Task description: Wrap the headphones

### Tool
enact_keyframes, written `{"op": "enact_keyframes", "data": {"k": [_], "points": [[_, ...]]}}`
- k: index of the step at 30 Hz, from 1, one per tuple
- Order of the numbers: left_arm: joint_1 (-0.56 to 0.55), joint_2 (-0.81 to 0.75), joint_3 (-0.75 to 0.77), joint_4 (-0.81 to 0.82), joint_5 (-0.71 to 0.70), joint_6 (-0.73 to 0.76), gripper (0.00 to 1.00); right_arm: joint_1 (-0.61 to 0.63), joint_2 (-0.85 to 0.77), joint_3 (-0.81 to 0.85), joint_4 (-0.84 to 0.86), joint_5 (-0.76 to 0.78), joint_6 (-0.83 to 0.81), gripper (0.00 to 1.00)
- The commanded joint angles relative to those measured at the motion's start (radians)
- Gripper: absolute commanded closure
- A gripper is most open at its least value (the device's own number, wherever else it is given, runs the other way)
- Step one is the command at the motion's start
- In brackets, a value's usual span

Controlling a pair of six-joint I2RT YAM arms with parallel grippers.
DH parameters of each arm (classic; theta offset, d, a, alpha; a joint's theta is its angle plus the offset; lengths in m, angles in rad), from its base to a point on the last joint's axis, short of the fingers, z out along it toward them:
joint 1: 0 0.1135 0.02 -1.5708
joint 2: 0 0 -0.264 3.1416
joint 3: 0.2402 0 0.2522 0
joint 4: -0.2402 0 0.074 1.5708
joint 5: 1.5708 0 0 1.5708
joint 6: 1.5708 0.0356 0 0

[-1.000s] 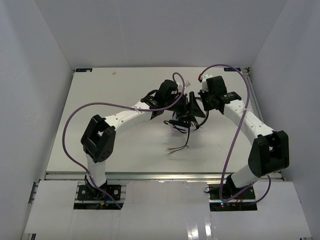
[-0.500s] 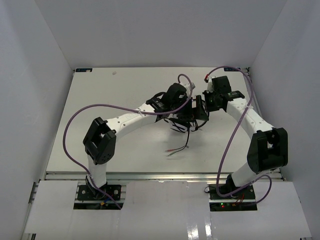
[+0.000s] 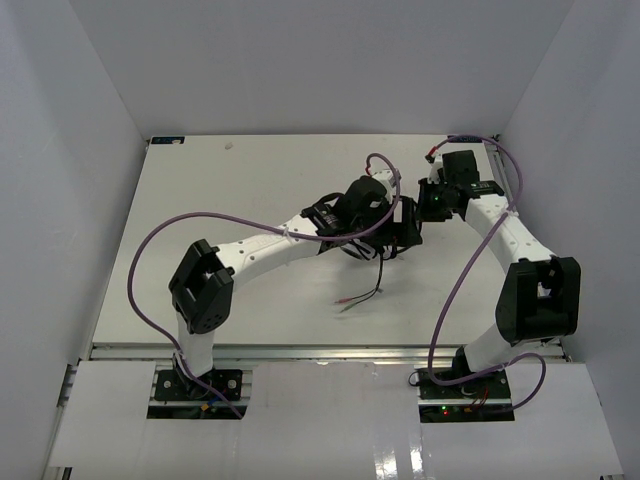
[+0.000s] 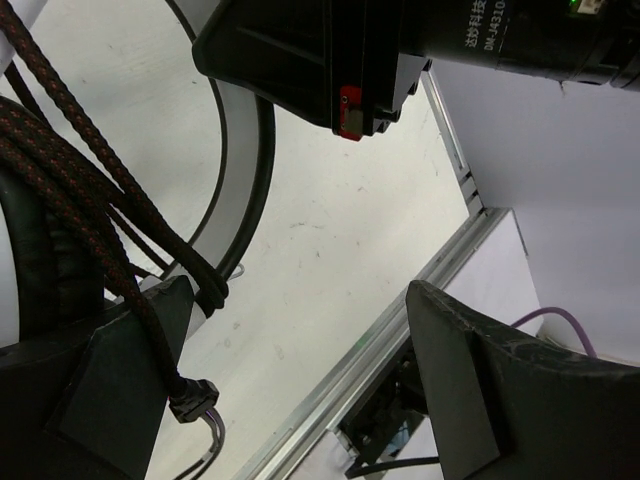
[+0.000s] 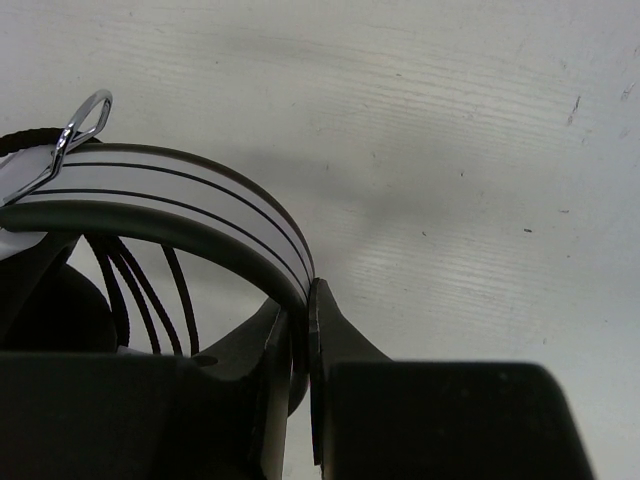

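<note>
At table centre, wrapping underway: right gripper (image 5: 303,300) clamps headphones (image 5: 120,185) at headband (image 5: 240,225); left gripper (image 4: 300,350) fingers wide, cable (image 4: 90,200) beside one. Next: pinch cable, wind loose tail (image 3: 362,297).

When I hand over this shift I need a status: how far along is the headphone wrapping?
Roughly midway, it seems. Done: several cable strands already run bunched together. In hand: the right tool is shut on the headband; the left tool is open, with strands lying against one finger. Left: a loose tail with a reddish plug lies on the table, not yet wound in.
</note>
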Motion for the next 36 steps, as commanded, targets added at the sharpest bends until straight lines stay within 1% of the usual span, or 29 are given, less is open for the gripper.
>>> {"op": "enact_keyframes", "data": {"k": [1,4,9,16,22,27,29,32,36], "points": [[-0.062,-0.05,0.01,-0.114,-0.044,0.042,0.02,-0.042,-0.019,0.059,0.14,-0.042,0.14,0.92],[-0.078,-0.039,0.032,-0.151,-0.118,0.083,0.02,-0.046,-0.018,0.057,0.142,-0.042,0.142,0.92],[-0.112,-0.017,0.072,-0.219,-0.285,0.141,0.02,-0.052,-0.012,0.056,0.14,-0.038,0.141,0.92],[-0.177,-0.013,0.097,-0.254,-0.467,0.183,0.02,-0.056,0.007,0.057,0.14,-0.013,0.139,0.92],[-0.194,-0.014,0.106,-0.268,-0.485,0.195,0.02,-0.065,0.007,0.055,0.143,-0.006,0.139,0.92],[-0.197,-0.064,0.068,-0.267,-0.475,0.187,0.02,-0.077,0.008,0.05,0.145,-0.003,0.137,0.92],[-0.197,-0.11,0.033,-0.263,-0.475,0.189,0.02,-0.084,0.011,0.046,0.146,0.001,0.137,0.92],[-0.194,-0.24,-0.04,-0.248,-0.473,0.223,0.02,-0.098,0.015,0.038,0.151,0.042,0.152,0.92],[-0.143,-0.434,-0.242,-0.22,-0.438,0.236,0.02,-0.112,0.034,0.038,0.163,0.154,0.186,0.92]]}}
